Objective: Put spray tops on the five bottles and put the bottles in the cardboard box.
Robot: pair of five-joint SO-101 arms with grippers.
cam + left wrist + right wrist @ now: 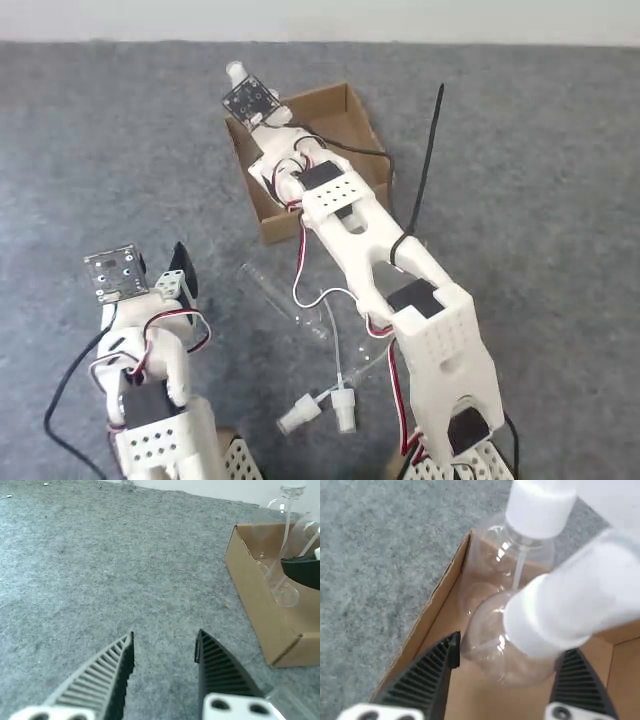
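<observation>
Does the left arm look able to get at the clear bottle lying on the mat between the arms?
Probably yes. The left gripper is open, the lying bottle sits near it on bare mat, and the right arm is off over the cardboard box.

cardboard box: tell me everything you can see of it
The brown corrugated cardboard box is a shallow rectangular tray, open on top, with low upright walls. It sits flat on the grey carpet-like table cover, turned diagonally in the high view. A clear plastic bottle with a white spray top is inside it. The right gripper hangs over it, fingers open around a second clear bottle that dips into it; whether that one touches the box floor cannot be told.
</observation>
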